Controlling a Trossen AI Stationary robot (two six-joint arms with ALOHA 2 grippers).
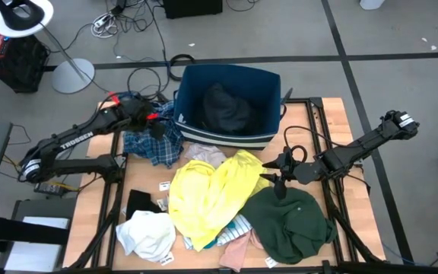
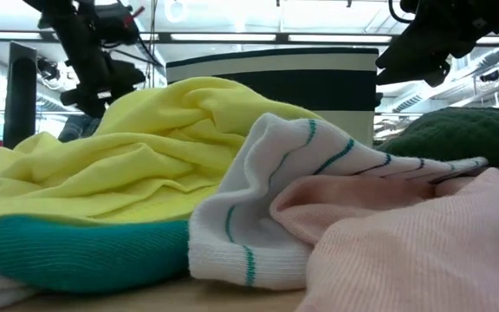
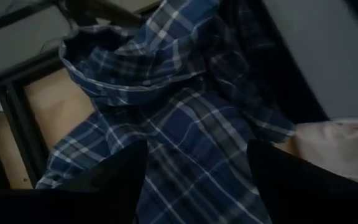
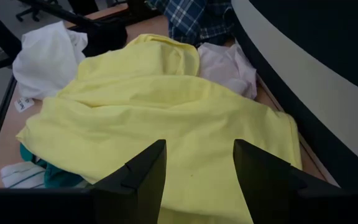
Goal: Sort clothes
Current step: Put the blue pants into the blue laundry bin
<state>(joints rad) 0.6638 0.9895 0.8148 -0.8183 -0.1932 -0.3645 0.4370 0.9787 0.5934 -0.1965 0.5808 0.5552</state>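
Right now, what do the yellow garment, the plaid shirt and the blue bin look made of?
Yellow garment: soft matte knit, probably cotton jersey; it drapes in smooth rounded folds. Plaid shirt: thin woven cloth, likely cotton; crisp check pattern and sharper creases. Blue bin: rigid walls with a pale rim band; plastic or stiffened fabric, I cannot tell which.
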